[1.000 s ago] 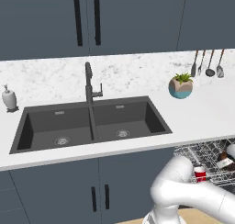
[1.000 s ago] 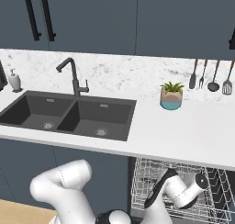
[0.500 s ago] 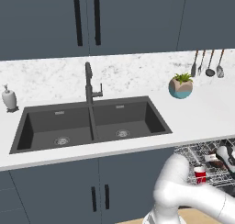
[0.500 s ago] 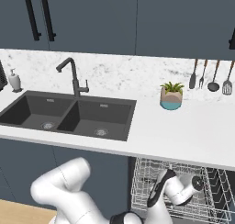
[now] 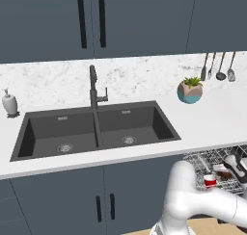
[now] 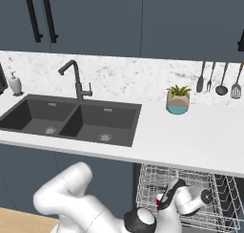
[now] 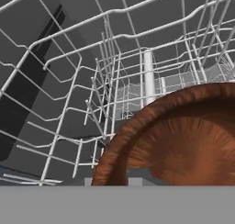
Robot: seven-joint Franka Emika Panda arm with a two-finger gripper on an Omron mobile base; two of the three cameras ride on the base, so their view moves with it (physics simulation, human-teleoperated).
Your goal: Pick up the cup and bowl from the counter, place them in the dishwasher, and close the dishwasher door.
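the gripper point(image 5: 230, 167) reaches low over the pulled-out dishwasher rack point(image 6: 157, 177), and in the hand view the brown bowl point(image 7: 176, 140) sits right up against the camera, its rim curving across the lower right. the fingertips show at the bottom of that view, one on each side of the bowl's rim, but whether the jaws clamp its rim or have let go cannot be told; they stand narrow at most. the bowl point(image 5: 223, 171) lies inside the silvery wire rack. the red cup point(image 5: 210, 180) with its white band stands upright in the same rack, just beside the bowl. above the rack runs the white stone counter point(image 6: 190, 139), with a dark double sink point(image 5: 94, 130) and a potted plant point(image 6: 177, 100).
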